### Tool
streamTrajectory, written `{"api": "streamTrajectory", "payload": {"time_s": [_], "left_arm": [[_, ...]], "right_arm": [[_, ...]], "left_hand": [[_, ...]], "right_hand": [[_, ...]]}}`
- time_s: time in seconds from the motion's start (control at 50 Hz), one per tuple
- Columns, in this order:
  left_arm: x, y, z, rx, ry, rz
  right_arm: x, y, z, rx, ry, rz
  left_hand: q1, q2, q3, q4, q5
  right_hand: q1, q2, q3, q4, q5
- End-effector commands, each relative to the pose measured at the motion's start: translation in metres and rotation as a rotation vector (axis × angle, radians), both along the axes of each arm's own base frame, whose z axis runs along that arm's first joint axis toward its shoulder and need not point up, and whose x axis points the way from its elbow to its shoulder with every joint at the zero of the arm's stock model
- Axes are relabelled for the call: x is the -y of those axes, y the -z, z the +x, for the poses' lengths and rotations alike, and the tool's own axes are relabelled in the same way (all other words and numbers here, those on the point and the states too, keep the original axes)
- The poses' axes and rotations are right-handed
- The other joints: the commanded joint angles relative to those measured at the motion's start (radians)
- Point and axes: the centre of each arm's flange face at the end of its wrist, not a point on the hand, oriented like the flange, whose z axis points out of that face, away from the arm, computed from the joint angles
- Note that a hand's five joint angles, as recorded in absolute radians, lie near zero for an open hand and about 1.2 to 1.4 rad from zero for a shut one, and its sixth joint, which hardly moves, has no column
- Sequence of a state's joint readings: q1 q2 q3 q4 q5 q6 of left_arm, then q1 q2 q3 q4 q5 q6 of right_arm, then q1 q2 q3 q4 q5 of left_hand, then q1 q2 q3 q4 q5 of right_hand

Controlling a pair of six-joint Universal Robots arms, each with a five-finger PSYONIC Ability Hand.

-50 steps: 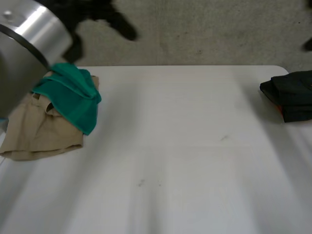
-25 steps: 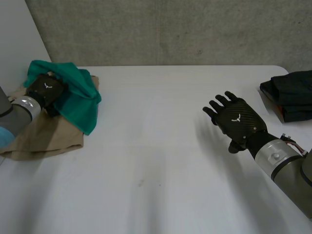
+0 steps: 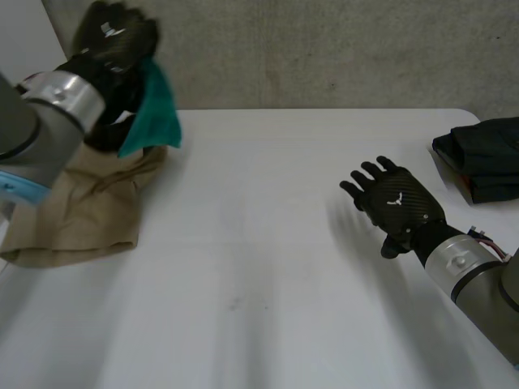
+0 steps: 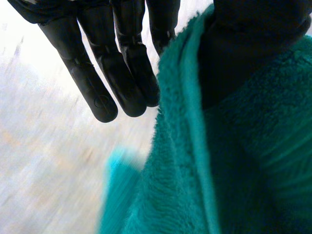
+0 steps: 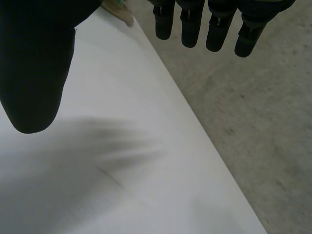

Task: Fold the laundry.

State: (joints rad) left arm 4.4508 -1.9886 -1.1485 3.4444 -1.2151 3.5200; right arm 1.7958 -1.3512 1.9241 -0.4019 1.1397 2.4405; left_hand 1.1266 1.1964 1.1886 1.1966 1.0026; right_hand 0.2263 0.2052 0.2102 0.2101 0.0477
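Note:
My left hand is raised above the table's far left corner, shut on a green towel that hangs down from it. In the left wrist view the green towel is pinched between the thumb and the fingers, which are fairly straight. Beneath it a tan garment lies crumpled on the white table. My right hand hovers open, palm down, over the right part of the table and holds nothing. Its fingers are spread and stop short of the far table edge.
A pile of dark folded clothes lies at the table's right edge, beyond my right hand. A grey floor runs behind the table's far edge.
My left hand closed on the green towel and lifted it up off the tan garment. The right hand has barely moved in the last half second.

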Motion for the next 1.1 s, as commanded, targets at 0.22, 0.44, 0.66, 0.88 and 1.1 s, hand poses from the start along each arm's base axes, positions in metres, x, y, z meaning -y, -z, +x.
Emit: {"api": "streamTrajectory", "payload": {"time_s": [0.22,0.44,0.66,0.88,1.1], "left_arm": [[-0.159,0.112,-0.168,-0.031,0.535,0.378],[-0.161,0.086,-0.155,-0.062,0.458,0.334],[-0.12,0.042,-0.061,-0.02,0.186,0.264],[-0.106,0.088,-0.019,0.32,0.214,0.338],[-0.083,0.134,-0.022,0.376,0.264,0.454]], "right_arm": [[0.038,-0.016,-0.037,0.187,0.276,0.052],[0.048,-0.021,-0.05,0.225,0.325,0.065],[0.002,-0.042,-0.038,0.189,0.321,0.413],[-0.055,-0.03,-0.012,0.317,0.285,0.682],[-0.093,-0.009,0.025,0.32,0.187,0.612]], "left_hand": [[0.27,0.2,0.208,0.2,0.219],[-0.945,-1.015,-1.007,-1.015,-0.996],[-0.937,-1.006,-0.999,-1.007,-0.987],[-0.934,-1.003,-0.996,-1.004,-0.984],[-0.793,-0.863,-0.855,-0.863,-0.843]], "right_hand": [[-0.052,-0.031,-0.036,-0.036,-0.048],[-0.052,-0.031,-0.036,-0.036,-0.048],[-0.052,-0.031,-0.036,-0.036,-0.048],[-0.052,-0.031,-0.036,-0.036,-0.048],[-0.052,-0.031,-0.036,-0.036,-0.048]]}}
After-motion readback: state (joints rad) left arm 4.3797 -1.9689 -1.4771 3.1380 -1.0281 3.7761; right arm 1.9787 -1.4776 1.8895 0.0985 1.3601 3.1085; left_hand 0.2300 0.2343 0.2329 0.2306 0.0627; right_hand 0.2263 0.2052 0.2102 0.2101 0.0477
